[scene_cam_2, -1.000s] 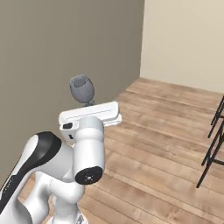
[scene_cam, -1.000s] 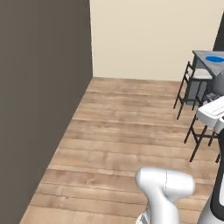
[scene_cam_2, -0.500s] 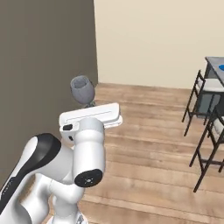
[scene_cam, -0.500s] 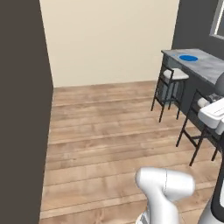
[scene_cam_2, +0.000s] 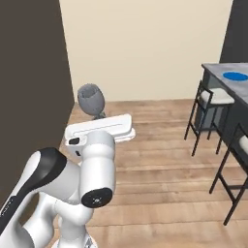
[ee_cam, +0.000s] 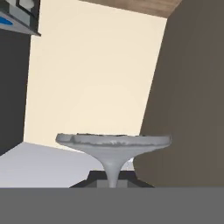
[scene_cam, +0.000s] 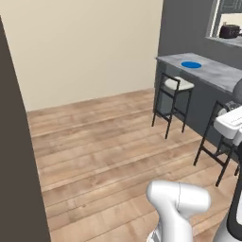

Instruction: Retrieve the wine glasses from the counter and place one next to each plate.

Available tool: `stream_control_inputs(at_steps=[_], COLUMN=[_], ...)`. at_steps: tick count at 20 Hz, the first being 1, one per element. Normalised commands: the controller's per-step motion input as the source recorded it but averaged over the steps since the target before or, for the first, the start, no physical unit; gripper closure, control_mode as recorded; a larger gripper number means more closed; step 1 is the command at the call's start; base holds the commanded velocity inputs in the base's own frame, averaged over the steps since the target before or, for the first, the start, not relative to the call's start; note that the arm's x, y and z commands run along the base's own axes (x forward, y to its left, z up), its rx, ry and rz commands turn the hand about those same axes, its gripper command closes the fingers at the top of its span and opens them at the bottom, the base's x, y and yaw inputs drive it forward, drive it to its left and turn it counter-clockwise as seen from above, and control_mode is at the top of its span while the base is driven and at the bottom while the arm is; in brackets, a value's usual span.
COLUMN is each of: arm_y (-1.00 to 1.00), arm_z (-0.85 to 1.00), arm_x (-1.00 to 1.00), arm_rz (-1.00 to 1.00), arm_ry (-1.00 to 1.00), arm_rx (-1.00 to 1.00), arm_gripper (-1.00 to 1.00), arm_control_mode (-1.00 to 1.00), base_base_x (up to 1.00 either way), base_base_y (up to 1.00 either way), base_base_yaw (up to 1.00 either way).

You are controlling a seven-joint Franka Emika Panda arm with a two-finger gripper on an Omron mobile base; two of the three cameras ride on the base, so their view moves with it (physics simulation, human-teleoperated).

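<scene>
In the left base view we see a wooden plank floor point(scene_cam: 108, 160) running to a cream wall point(scene_cam: 85, 47). At the right stands a grey marble-topped bar point(scene_cam: 212, 75) with a flat round bright blue plate point(scene_cam: 191, 64) lying on its worktop near the far end. A black-framed stool with a white seat point(scene_cam: 177, 85) stands just beside the bar, below the plate, and a second black stool frame point(scene_cam: 215, 151) stands nearer to us. A dark pot point(scene_cam: 230, 31) sits on a ledge high at the upper right. A dark brown wall panel point(scene_cam: 19, 156) fills the left edge.

In the right base view we see the small clear grey-tinted stemmed wine glass point(scene_cam_2: 91, 100) held upright above the white hand, its rounded bowl uppermost and its stem going down behind the hand. The fingers themselves are hidden behind the hand here. The same blue plate point(scene_cam_2: 236, 76) lies on the bar at the far right, well apart from the glass, with the white-seated stool point(scene_cam_2: 213, 97) in front of it.

In the hand view we look along the fingers point(ee_cam: 113, 183): they are closed on the thin stem of the wine glass point(ee_cam: 113, 146), whose round foot spreads wide just beyond them.
</scene>
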Motion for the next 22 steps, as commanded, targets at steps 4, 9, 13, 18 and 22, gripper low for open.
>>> stream_control_inputs(at_steps=[4, 9, 13, 18, 22], arm_y=[0.0, 0.0, 0.0, 0.0, 0.0], arm_z=[0.0, 0.0, 0.0, 0.0, 0.0], arm_x=[0.0, 0.0, 0.0, 0.0, 0.0], arm_rz=[0.0, 0.0, 0.0, 0.0, 0.0], arm_ry=[0.0, 0.0, 0.0, 0.0, 0.0], arm_rx=[0.0, 0.0, 0.0, 0.0, 0.0], arm_gripper=[1.0, 1.0, 1.0, 1.0, 1.0], arm_control_mode=[1.0, 1.0, 1.0, 1.0, 1.0], base_base_x=[1.0, 1.0, 1.0, 1.0, 1.0], base_base_y=[0.59, 0.68, 0.86, 0.94, 0.98], base_base_yaw=[-0.37, -0.39, -0.43, -0.46, -0.48])
